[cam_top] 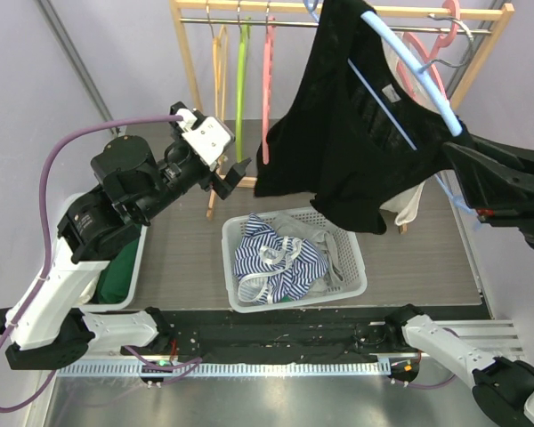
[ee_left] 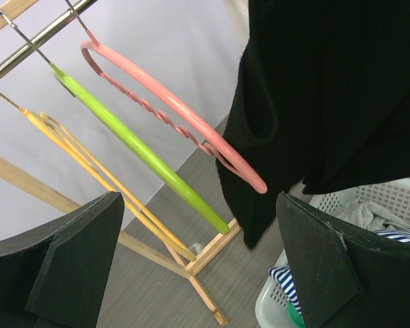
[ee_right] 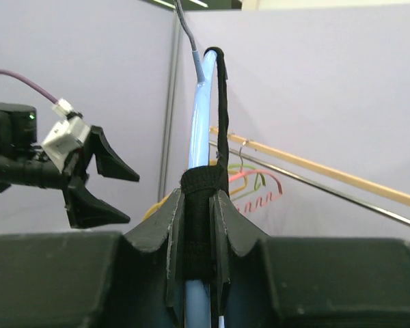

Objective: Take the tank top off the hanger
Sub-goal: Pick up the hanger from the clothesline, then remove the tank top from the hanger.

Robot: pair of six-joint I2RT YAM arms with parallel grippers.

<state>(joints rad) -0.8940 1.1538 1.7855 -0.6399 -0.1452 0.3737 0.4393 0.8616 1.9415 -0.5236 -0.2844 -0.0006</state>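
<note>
Noted black tank top [cam_top: 356,133] draped on blue hanger [cam_top: 418,71], up at 1 o'clock over the desk [cam_top: 178,258], basket [cam_top: 356,285] at its 6. Found right fingers [ee_right: 215,225] clenched on the hanger's lower end, black fabric caught in the grip too. Found left fingers [cam_top: 232,175] released, spread wide at 9 o'clock of the hem, near but apart. Judged soft, light, limp; likelier to snag than slip. Best to pinch the 9 o'clock hem edge, then draw down and off; avoid the thin strap.

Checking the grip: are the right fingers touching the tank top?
Touching. Right wrist view: the right fingers pinch the tank top strap against the blue hanger.
</note>
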